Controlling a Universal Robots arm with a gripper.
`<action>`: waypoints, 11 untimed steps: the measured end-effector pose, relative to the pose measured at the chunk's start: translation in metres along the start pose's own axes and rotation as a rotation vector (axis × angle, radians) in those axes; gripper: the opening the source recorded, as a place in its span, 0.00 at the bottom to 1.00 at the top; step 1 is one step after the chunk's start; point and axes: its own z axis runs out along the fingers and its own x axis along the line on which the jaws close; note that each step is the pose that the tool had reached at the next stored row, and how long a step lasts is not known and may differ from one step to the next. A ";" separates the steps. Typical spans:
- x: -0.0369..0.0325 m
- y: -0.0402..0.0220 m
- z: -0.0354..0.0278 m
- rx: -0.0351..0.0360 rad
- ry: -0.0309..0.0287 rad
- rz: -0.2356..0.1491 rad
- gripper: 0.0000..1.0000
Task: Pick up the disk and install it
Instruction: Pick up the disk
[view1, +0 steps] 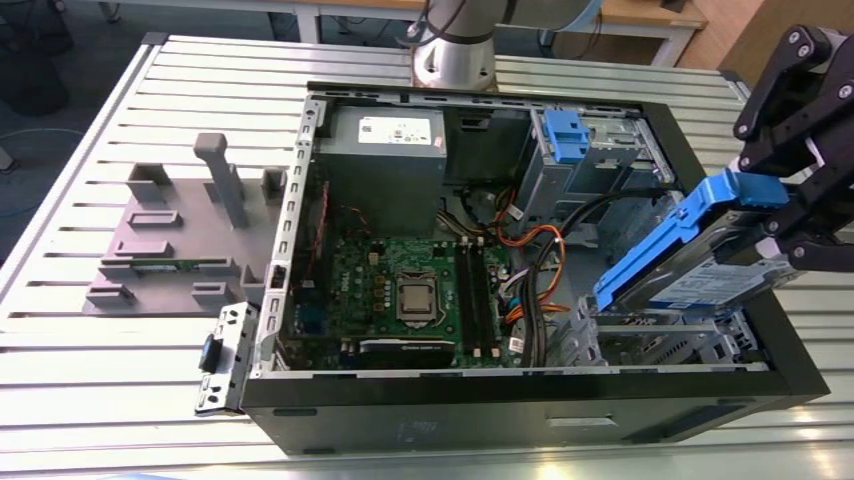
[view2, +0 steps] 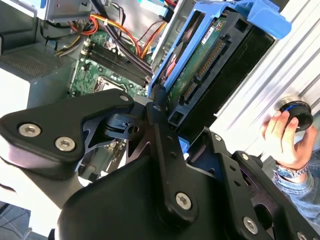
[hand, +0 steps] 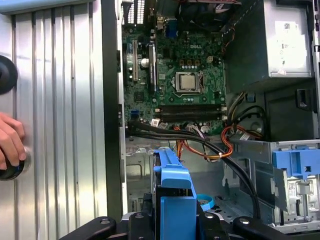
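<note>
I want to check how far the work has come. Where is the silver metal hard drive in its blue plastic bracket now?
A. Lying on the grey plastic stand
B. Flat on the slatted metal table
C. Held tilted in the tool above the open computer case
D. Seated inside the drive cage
C: the silver metal hard drive in its blue plastic bracket is clamped in the black tool, tilted over the open computer case.

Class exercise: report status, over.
End effector shut on disk. Disk tilted above drive cage, not seated. Cables lie beside the cage.
</note>
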 end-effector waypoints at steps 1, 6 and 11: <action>0.0000 -0.0012 0.0006 -0.0002 0.0002 0.000 0.37; 0.0000 -0.0051 0.0050 -0.0020 0.0002 0.000 0.37; -0.0001 -0.0054 0.0079 -0.0022 0.0002 0.001 0.37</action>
